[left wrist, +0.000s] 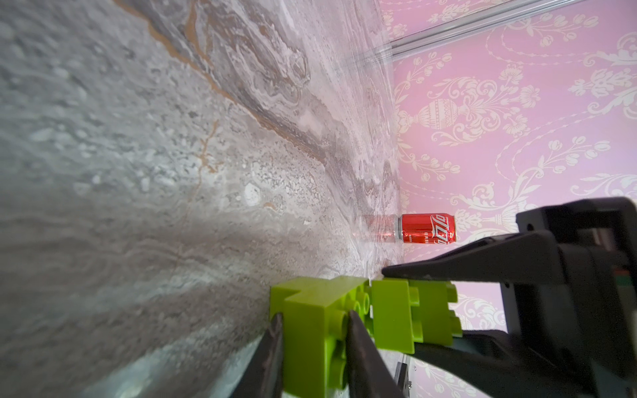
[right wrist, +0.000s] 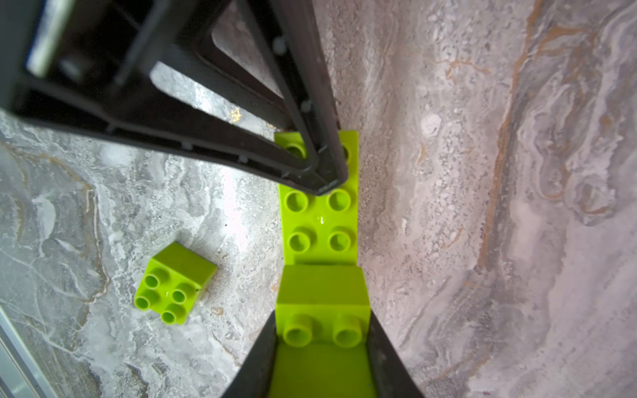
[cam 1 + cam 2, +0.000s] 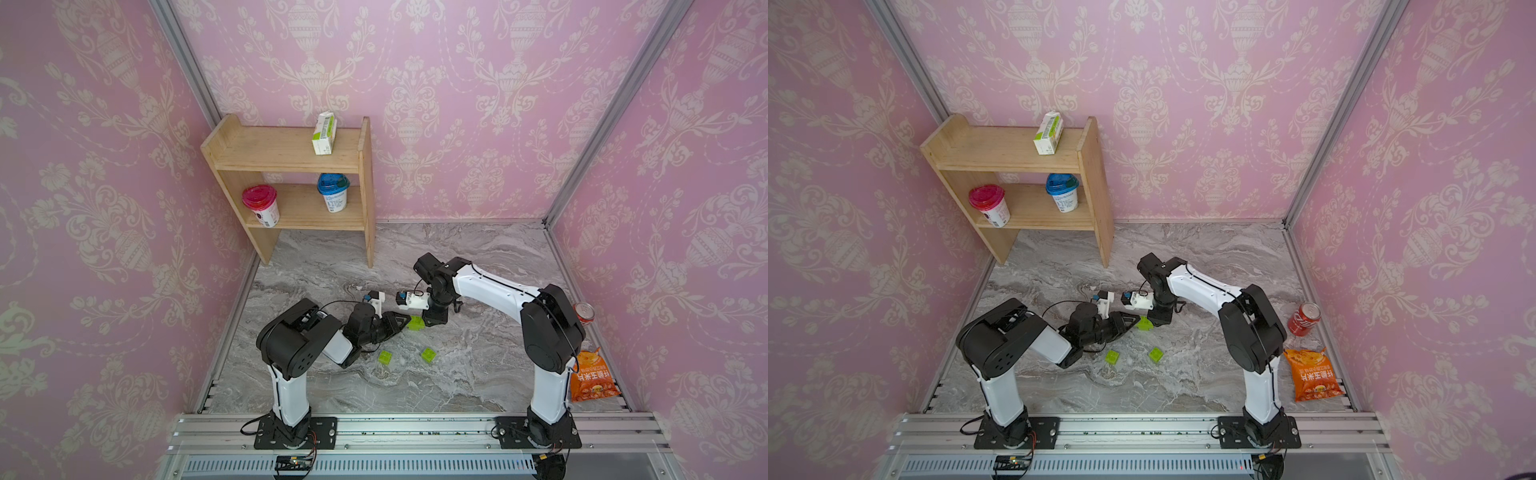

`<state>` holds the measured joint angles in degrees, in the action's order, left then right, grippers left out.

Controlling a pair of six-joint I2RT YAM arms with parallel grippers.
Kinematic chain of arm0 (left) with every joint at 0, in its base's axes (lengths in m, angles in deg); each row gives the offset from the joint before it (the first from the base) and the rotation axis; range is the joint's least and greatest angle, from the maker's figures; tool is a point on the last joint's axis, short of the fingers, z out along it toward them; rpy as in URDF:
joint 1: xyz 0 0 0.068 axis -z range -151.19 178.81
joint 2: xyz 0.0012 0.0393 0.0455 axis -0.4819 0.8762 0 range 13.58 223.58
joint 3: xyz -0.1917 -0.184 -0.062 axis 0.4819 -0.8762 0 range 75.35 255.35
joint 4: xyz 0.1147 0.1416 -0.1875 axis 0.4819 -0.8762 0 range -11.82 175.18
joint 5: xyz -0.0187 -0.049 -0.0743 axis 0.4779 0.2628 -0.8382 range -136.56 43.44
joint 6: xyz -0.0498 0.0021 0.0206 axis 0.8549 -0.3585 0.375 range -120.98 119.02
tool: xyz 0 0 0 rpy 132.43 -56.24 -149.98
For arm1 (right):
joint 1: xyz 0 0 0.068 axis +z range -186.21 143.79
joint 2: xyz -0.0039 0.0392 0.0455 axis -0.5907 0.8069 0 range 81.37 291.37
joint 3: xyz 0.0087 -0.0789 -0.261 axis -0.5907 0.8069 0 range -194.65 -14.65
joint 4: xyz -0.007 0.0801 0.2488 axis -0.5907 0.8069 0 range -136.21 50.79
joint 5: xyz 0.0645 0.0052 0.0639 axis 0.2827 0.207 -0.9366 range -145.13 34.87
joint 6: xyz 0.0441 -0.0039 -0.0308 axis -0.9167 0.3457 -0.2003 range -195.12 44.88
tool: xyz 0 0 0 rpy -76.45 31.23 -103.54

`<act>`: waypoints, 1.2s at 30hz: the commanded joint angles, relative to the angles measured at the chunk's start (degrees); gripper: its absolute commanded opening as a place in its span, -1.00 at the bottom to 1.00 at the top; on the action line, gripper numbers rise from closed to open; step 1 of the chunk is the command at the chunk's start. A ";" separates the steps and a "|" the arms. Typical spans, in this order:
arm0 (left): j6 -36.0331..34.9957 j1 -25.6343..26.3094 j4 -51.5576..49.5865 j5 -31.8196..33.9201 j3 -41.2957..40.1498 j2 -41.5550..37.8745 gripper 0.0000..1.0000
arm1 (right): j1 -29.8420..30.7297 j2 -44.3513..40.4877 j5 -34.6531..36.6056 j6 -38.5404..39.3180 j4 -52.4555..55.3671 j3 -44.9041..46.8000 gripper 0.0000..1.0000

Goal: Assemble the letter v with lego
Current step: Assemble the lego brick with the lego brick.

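My left gripper [image 1: 314, 315] is shut on a long lime-green lego brick [image 2: 319, 220], one finger on its studded face and one on its underside, low over the marble table [image 3: 457, 374]. My right gripper [image 2: 322, 313] reaches down from above and is shut on a stepped stack of lego bricks [image 1: 413, 310], which sits against the studs at the long brick's other end. In both top views the two grippers [image 3: 406, 322] [image 3: 430, 322] meet at this lego [image 3: 1144, 324]. Two loose square bricks [image 3: 385, 356] [image 3: 428, 354] lie just in front. No whole letter v is in view.
A wooden shelf [image 3: 291, 166] stands at the back left with a carton [image 3: 324, 133] and two lidded cups [image 3: 261, 204] [image 3: 333, 192]. A red can [image 3: 584, 311] and an orange snack bag [image 3: 592, 376] lie along the right wall.
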<state>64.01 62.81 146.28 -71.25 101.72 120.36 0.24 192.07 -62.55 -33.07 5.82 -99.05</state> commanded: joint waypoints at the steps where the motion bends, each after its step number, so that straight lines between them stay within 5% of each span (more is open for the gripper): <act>1: -2.33 0.45 -4.13 1.92 0.24 -0.70 -0.45 | 0.62 2.22 1.01 1.29 3.61 -0.85 -1.00; 36: -1.77 0.53 -2.40 2.54 -0.10 1.03 -0.49 | 3.35 9.50 5.25 -0.65 8.32 -6.19 -1.00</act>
<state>63.03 62.85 145.93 -70.66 101.92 120.16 2.62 198.28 -57.06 -33.23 14.51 -107.64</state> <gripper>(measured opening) 0.289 0.339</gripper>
